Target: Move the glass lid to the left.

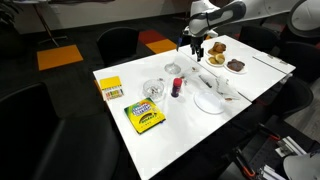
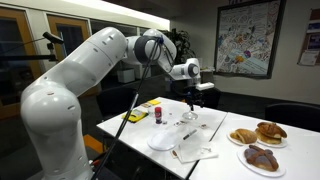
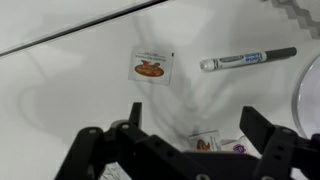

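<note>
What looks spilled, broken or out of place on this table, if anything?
Nothing stands out. The glass lid lies flat on the table, pastries sit on their plates, and a marker and small packets just lie loose.

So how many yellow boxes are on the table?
2. The smaller yellow box lies by the table edge. The bigger yellow box lies nearer the camera, close to the glass lid. None seems hidden.

No text legible: print on marker (image 3: 247, 61), small packet (image 3: 152, 68), crayon box (image 1: 145, 118), wall poster (image 2: 245, 38) too blurred.
</note>
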`<state>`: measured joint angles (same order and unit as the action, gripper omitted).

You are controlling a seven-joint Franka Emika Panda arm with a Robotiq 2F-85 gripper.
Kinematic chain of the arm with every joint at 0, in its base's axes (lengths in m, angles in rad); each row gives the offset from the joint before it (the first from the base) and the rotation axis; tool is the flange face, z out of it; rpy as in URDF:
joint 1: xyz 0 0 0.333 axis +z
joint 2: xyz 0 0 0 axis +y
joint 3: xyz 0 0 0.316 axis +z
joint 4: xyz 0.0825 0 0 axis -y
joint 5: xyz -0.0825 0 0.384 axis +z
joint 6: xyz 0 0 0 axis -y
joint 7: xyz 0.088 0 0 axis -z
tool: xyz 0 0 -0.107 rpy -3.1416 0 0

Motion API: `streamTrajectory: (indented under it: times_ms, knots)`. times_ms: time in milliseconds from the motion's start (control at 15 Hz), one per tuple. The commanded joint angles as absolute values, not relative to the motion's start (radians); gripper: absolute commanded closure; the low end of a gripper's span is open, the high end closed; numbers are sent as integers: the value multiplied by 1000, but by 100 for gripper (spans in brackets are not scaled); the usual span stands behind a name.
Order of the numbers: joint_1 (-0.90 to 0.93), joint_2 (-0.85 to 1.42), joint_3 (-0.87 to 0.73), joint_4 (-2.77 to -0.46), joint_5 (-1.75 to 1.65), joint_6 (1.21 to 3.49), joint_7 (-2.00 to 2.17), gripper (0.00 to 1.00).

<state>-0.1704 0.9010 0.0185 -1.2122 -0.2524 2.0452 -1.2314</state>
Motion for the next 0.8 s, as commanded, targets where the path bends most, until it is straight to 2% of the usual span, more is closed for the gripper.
streamTrajectory:
  times_ms: [0,733]
  knots:
    - [-163,903,7,-1209,-242,2044,-1237,0]
    - [-178,1023,99,-1152,-108,2266,-1275,0]
